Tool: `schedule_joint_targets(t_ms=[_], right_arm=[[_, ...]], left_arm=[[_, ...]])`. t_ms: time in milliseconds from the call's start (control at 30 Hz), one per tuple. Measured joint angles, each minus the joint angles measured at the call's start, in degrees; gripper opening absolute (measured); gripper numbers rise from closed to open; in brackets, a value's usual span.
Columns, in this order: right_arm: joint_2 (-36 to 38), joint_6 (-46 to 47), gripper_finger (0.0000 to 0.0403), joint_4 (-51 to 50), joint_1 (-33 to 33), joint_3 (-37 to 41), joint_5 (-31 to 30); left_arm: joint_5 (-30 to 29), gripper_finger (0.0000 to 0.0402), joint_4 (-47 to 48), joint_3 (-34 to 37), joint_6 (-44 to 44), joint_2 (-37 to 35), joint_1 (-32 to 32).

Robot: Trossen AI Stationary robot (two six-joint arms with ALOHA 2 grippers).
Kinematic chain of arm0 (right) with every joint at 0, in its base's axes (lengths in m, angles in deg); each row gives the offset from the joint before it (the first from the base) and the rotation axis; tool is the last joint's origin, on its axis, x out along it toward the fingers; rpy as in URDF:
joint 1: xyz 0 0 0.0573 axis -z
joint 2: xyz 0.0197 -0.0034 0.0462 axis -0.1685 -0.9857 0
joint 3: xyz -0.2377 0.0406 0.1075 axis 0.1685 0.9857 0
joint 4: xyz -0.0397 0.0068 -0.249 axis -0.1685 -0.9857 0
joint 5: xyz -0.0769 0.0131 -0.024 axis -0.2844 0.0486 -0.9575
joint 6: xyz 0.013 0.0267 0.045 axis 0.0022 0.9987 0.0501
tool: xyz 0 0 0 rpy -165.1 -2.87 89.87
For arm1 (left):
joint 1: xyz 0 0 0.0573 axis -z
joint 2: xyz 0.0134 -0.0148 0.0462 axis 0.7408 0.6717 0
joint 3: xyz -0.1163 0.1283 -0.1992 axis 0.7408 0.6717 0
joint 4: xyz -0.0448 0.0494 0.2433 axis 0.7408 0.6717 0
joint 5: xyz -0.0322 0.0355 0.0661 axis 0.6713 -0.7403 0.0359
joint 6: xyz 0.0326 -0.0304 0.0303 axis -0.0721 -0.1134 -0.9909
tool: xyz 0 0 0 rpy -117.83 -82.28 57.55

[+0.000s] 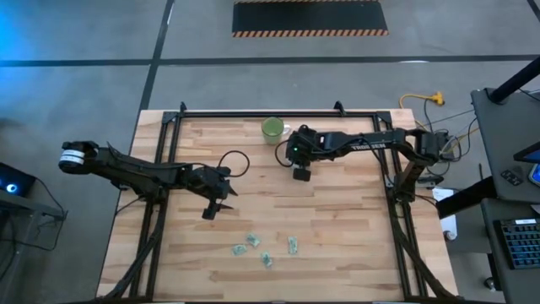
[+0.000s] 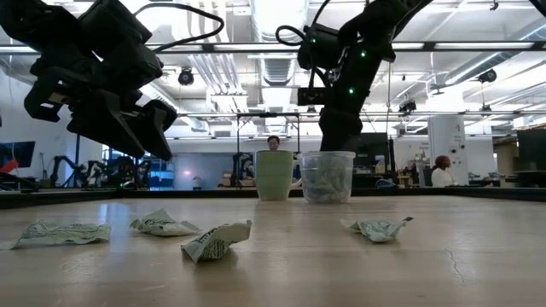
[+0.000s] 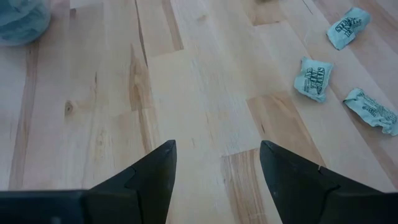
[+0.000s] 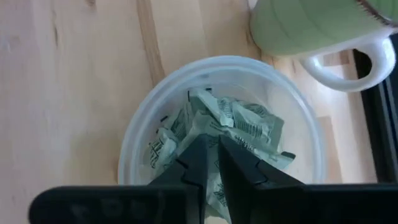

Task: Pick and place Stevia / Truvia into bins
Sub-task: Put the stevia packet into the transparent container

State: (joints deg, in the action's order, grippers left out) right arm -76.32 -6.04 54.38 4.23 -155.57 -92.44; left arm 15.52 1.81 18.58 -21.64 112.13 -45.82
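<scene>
Several pale green and white Stevia sachets (image 1: pixel 253 242) lie flat and crumpled on the wood near the table's near edge; they also show in the low view (image 2: pixel 215 240) and the left wrist view (image 3: pixel 313 79). The clear plastic cup (image 2: pixel 326 176) stands upright next to a green mug (image 2: pixel 275 175) and holds several sachets (image 4: pixel 249 127). My right gripper (image 4: pixel 211 146) hangs straight over the cup's mouth, fingers together. My left gripper (image 3: pixel 217 165) is open above bare wood, short of the loose sachets and touching nothing. My right gripper points down into the cup's mouth. A thin pale strip of a sachet (image 4: pixel 212 163) shows between its two fingers. I cannot tell which part of the sachet, if any, it has. The sachet lies among the sachets in the cup.
The green mug (image 1: pixel 272 128) stands close beside the cup toward the far edge, its handle (image 4: pixel 348 68) near the cup's rim. A black frame (image 1: pixel 278 111) runs around the table. Bare wood (image 1: pixel 337 211) lies between the cup and the loose sachets.
</scene>
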Motion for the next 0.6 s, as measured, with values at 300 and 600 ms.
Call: schedule_joint_targets(t_ms=[300,600], right_arm=[[0.0,0.2,0.0009,1.0,2.0,1.3,4.8],[0.0,0.2,0.0008,2.2,3.9,3.1,9.5]], left_arm=[[0.0,0.0215,0.0,0.0,0.0,0.0,0.0],[0.0,0.0215,0.0,0.1,0.0,0.0,0.0]])
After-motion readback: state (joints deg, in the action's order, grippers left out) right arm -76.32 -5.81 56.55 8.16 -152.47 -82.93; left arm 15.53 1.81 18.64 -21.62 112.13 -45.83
